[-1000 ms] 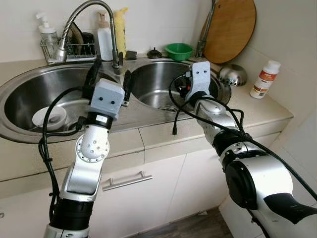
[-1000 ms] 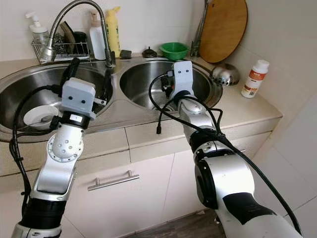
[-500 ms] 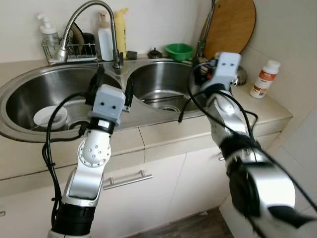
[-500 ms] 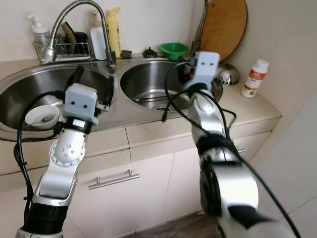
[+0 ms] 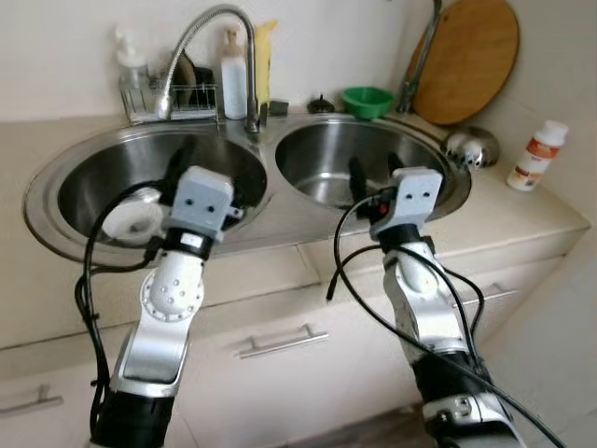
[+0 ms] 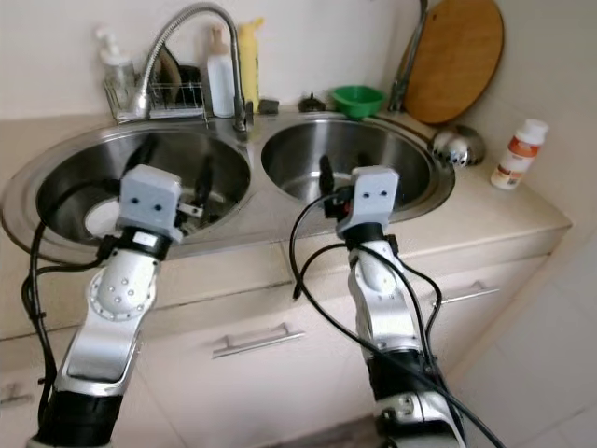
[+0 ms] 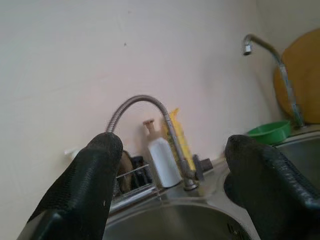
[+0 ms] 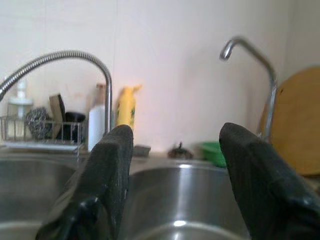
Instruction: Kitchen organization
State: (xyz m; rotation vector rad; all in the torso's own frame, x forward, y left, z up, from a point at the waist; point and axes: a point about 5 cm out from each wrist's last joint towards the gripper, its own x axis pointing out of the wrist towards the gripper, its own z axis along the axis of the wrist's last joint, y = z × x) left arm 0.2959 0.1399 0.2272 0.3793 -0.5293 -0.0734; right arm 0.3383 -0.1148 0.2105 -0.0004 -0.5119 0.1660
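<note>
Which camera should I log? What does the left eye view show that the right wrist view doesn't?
Left eye alone: the white dish in the left basin, the steel bowl and orange-labelled bottle on the counter. Right wrist alone: the thin tap's spout end. Both: gooseneck faucet, yellow bottle, green bowl, wooden board, and the open right pincer.

the left gripper [image 7: 170,185] with its two black fingers [image 7: 85,187] spread wide apart, nothing between them. between the fingers: a curved flexible steel faucet [image 7: 150,120] rising from the sink rim [image 7: 165,200], a white bottle [image 7: 162,157] and a yellow bottle [image 7: 179,137] behind it against the pale wall. a wire rack [image 7: 132,177] beside the white bottle. a green bowl [image 7: 270,132], a slim second tap [image 7: 272,65] and a wooden board [image 7: 300,75] toward one side.
</note>
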